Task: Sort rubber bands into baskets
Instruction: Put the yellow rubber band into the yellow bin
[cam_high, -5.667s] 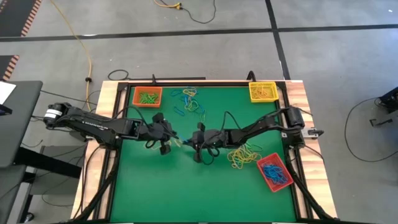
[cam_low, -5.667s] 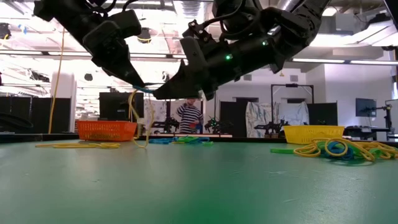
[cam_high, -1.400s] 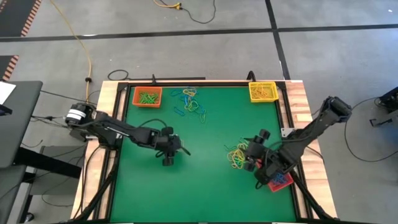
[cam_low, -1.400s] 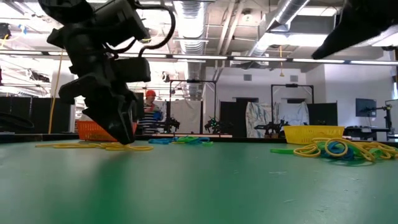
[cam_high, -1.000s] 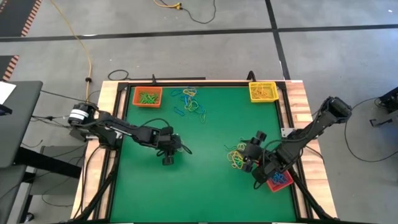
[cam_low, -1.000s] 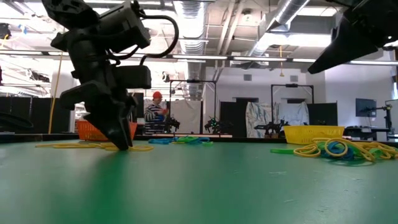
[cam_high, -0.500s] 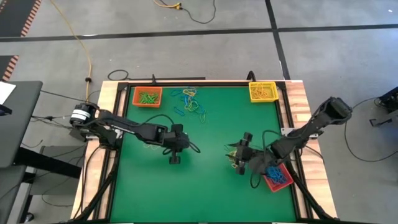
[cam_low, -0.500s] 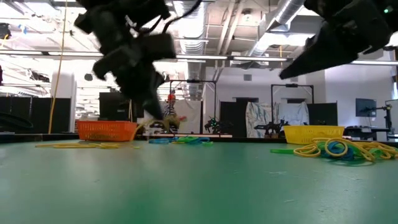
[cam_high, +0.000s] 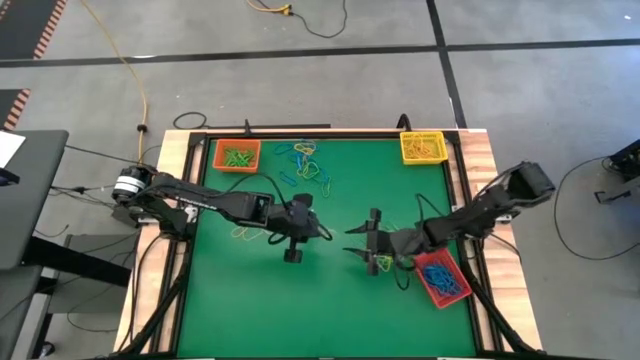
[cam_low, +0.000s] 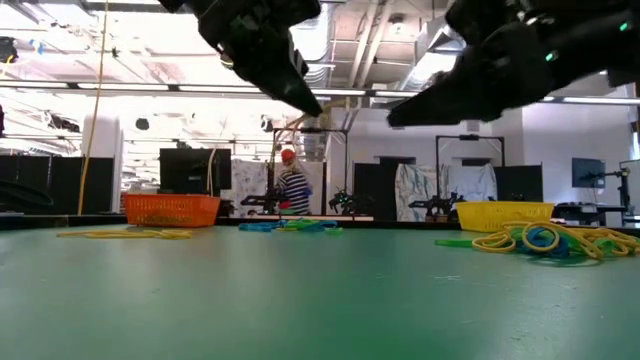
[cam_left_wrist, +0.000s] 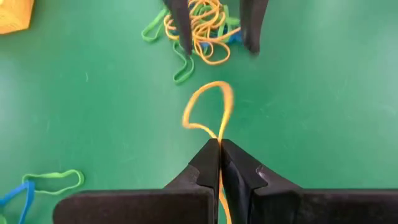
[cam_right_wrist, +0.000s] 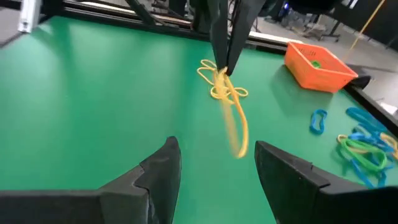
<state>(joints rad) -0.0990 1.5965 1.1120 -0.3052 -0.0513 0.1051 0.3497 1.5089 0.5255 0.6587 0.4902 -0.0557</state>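
Both arms are over the green table's (cam_high: 300, 300) middle. The left gripper (cam_left_wrist: 219, 149) now pinches a yellow rubber band (cam_left_wrist: 208, 109), lifted clear; the right gripper (cam_right_wrist: 214, 155), spread wide, faces it.

a yellow rubber band (cam_left_wrist: 208, 112) dangles pinched above the green mat, between orange basket (cam_high: 237, 155) and red basket (cam_high: 440, 277).

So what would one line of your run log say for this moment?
left hand: shut on thin yellow rubber band, raised mid-table | right hand: open, facing it | red plastic basket: blue bands inside
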